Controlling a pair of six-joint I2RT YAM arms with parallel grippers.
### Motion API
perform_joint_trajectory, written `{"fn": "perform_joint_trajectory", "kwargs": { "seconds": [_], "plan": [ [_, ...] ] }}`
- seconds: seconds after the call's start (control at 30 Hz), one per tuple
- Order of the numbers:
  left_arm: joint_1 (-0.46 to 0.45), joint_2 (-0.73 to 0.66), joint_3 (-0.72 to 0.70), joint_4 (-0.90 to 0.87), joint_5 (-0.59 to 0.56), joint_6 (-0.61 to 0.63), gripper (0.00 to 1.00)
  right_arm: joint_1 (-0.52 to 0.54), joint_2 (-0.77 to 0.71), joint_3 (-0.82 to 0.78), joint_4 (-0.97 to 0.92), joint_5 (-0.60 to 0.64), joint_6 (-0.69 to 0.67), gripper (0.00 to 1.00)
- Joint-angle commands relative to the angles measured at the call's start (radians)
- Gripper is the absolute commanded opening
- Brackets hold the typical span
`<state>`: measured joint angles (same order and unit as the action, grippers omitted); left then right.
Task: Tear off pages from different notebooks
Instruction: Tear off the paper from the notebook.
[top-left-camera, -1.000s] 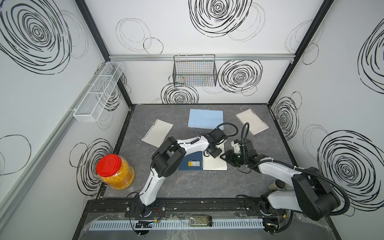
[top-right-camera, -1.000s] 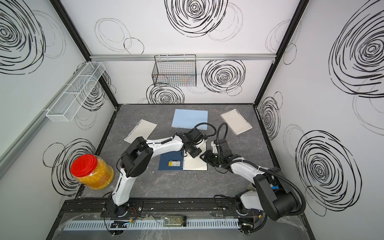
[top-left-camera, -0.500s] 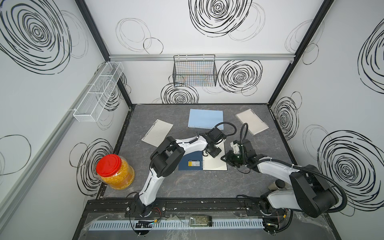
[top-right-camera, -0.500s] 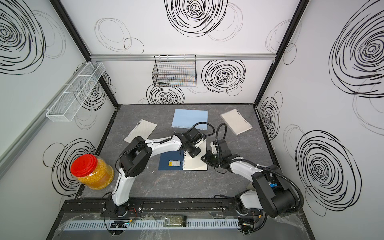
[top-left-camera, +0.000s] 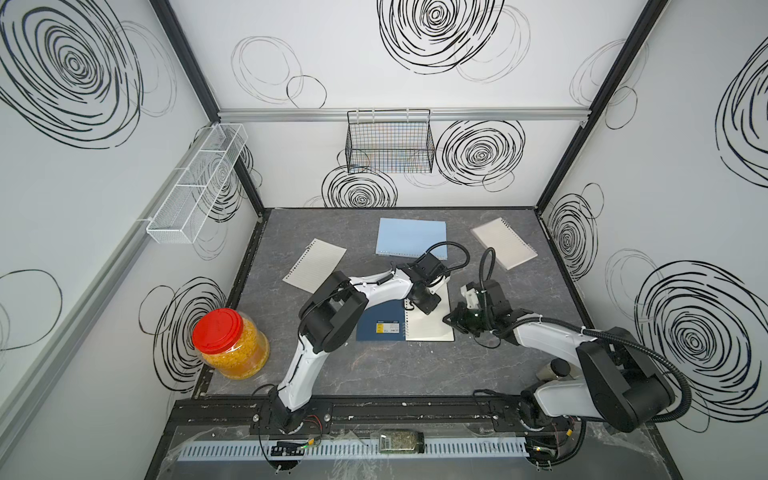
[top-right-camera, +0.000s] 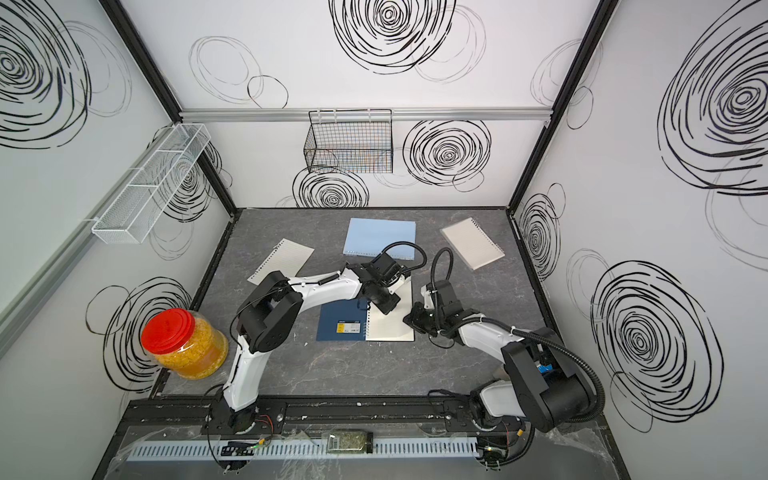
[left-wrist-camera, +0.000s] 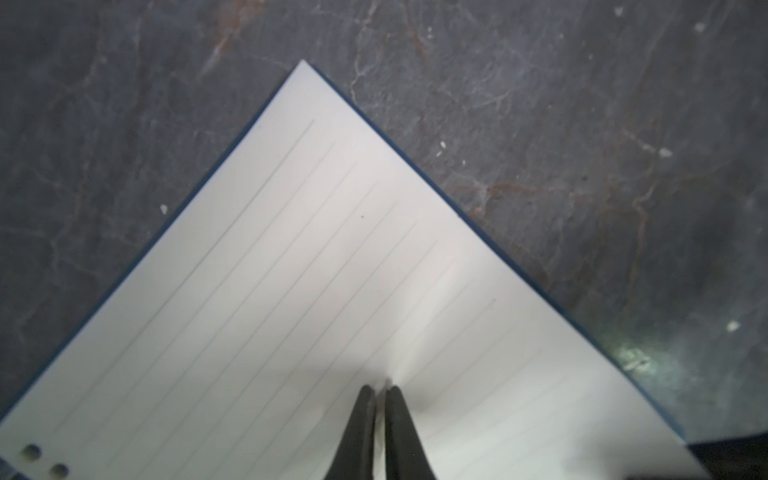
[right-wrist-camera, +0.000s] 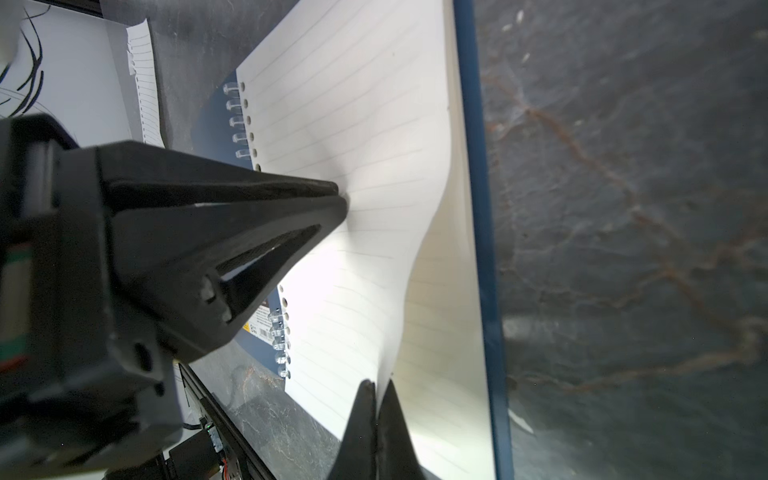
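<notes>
While the right gripper (right-wrist-camera: 376, 387) clenches the page (right-wrist-camera: 353, 104) by its lifted edge on the navy notebook (top-left-camera: 374, 318), the left gripper (left-wrist-camera: 377, 388) presses it, jaws nearly together, grip unclear.

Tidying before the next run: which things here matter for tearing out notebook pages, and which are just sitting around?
In use: navy notebook.
Idle: light-blue notebook, cream notebook, torn-out lined page, red-lidded jar, black wire basket, white mesh shelf.

Right pincer (right-wrist-camera: 376, 387) nudged in toward navy notebook (right-wrist-camera: 480, 208), now clamped on top page (right-wrist-camera: 353, 124) free edge.
</notes>
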<state>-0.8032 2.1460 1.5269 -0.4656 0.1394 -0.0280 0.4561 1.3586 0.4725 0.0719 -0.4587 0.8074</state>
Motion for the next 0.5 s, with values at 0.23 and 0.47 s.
{"fn": "perform_joint_trajectory", "kwargs": {
  "seconds": [0.23, 0.47],
  "plan": [
    [0.041, -0.089, -0.011, -0.088, 0.025, -0.087, 0.5, 0.004, 0.001, -0.011, 0.011, 0.0, -0.019, 0.0],
    [0.113, -0.206, -0.073, -0.004, 0.057, -0.151, 0.54, 0.007, 0.002, -0.011, 0.023, -0.005, -0.02, 0.0]
  ]
}}
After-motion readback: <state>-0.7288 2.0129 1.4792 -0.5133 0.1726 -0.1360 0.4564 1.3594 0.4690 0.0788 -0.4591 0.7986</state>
